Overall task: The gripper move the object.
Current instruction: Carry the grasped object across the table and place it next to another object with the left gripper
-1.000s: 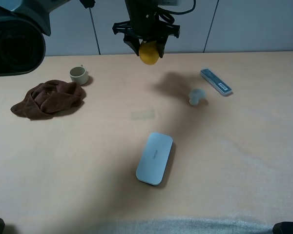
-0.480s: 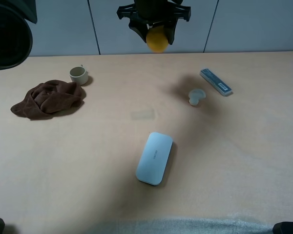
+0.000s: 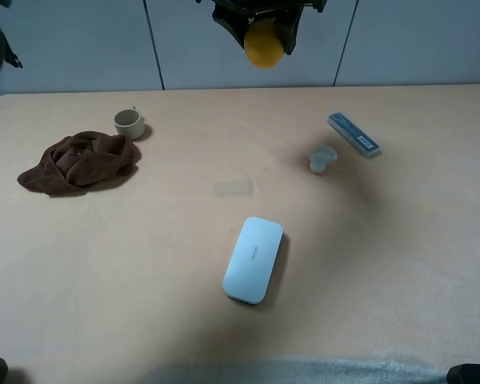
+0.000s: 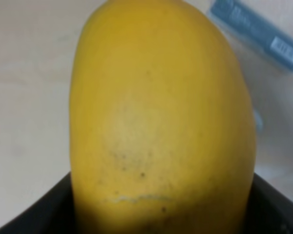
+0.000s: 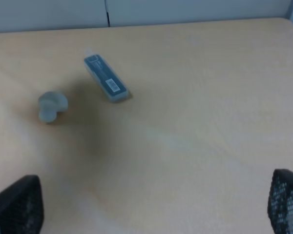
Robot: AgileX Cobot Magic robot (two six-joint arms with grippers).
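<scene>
The object is a smooth yellow-orange mango (image 3: 265,48). It hangs high above the far edge of the table, near the top of the exterior view. My left gripper (image 3: 262,29), black and bulky, is shut on it from above. In the left wrist view the mango (image 4: 161,122) fills the frame, with dark fingers (image 4: 276,207) at its sides. My right gripper (image 5: 151,204) is open and empty, with its two dark fingertips far apart over bare table. I cannot make it out in the exterior view.
A flat white case (image 3: 254,259) lies at centre front. A brown cloth (image 3: 78,162) and a small cup (image 3: 129,122) are at the left. A blue-grey bar (image 3: 354,134) and a small white earbud-like thing (image 3: 322,158) lie at the right, also in the right wrist view (image 5: 106,79).
My left gripper has risen and shifted a little right with the mango in it. Its shadow on the table has faded. The big dark shape at upper left has mostly left the view.
</scene>
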